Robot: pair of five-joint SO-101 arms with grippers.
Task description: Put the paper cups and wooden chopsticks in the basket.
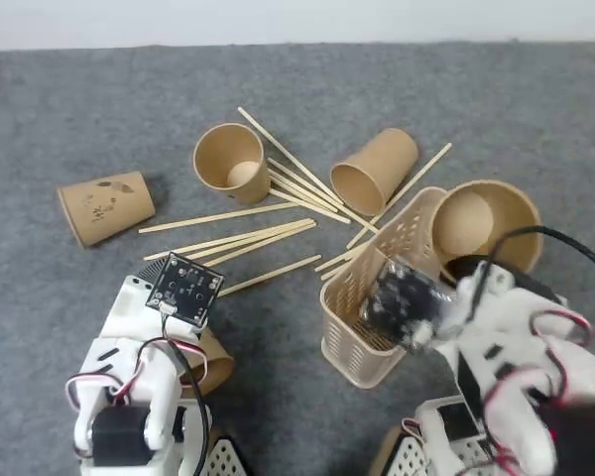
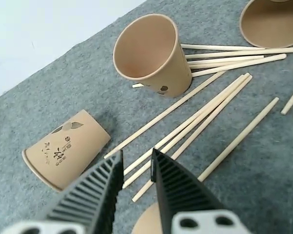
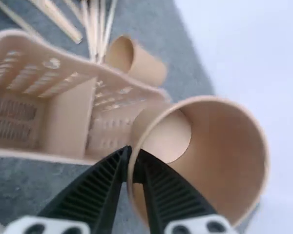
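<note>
The right end effector (image 3: 132, 155) pinches a paper cup (image 3: 210, 161) by its rim, just beside the basket (image 3: 49, 122), apparently ready to drop it in. The left end effector (image 2: 136, 158), slightly spread and empty, hovers above scattered chopsticks (image 2: 205, 117).

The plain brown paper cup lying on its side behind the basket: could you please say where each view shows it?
High view: plain brown paper cup beyond the beige plastic basket.
Left wrist view: cup cut by the edge.
Right wrist view: cup behind the basket's wall.
Shared landmark: wooden chopsticks beside it.
</note>
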